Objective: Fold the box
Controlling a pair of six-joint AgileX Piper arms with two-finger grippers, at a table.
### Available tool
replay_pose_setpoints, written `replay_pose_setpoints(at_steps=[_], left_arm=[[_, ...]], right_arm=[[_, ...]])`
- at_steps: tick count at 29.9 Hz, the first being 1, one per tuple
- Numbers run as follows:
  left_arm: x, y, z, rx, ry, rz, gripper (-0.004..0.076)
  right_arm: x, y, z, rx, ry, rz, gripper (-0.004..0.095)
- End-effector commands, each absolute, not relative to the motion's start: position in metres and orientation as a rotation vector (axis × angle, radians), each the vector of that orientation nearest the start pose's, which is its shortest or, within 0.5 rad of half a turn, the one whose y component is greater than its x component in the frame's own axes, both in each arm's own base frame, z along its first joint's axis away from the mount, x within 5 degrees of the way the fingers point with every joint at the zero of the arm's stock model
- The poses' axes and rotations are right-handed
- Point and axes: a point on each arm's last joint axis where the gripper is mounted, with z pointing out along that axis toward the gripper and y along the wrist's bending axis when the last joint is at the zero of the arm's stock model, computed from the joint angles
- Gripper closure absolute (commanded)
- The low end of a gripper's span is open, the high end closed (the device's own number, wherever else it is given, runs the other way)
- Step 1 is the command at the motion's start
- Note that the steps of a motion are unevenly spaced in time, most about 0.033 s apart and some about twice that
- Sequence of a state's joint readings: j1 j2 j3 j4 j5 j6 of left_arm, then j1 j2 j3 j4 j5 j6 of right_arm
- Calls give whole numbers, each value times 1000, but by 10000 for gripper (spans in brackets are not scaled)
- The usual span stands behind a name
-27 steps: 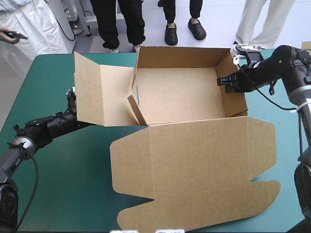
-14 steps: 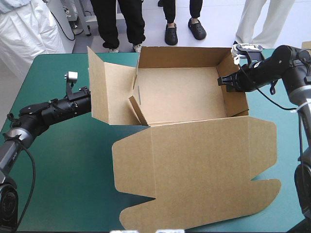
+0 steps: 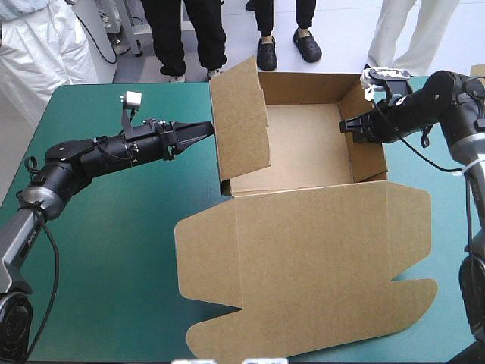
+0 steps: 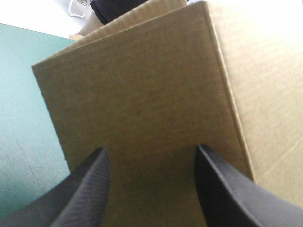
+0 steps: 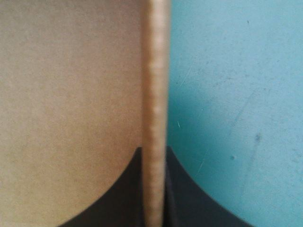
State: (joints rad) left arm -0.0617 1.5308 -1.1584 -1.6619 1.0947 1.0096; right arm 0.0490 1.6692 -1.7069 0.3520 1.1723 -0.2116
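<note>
Though the high view shows the brown cardboard box (image 3: 311, 265), an open tray with lid flat, on the teal-green cover (image 3: 106, 250), only wrist views settle the jaws: black-fingered left gripper (image 4: 150, 149) spread wide against its raised left wall (image 3: 242, 114), empty; right gripper (image 5: 154, 153) pinching its right wall (image 5: 154, 71).

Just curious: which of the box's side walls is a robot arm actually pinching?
The right wall, clamped between shut jaws; the left flap merely faces open jaws.
</note>
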Motion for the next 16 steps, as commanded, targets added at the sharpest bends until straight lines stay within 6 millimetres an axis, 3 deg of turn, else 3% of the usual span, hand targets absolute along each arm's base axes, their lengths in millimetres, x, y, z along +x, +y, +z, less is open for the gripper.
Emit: replay_pose_setpoints(at_steps=[1, 16], left_arm=[[301, -110, 383, 324, 1775, -1535, 323], [291, -141, 416, 453, 1814, -1505, 314]], right_arm=[[346, 50, 406, -254, 2438, 450, 929], [346, 50, 406, -242, 2436, 453, 929]])
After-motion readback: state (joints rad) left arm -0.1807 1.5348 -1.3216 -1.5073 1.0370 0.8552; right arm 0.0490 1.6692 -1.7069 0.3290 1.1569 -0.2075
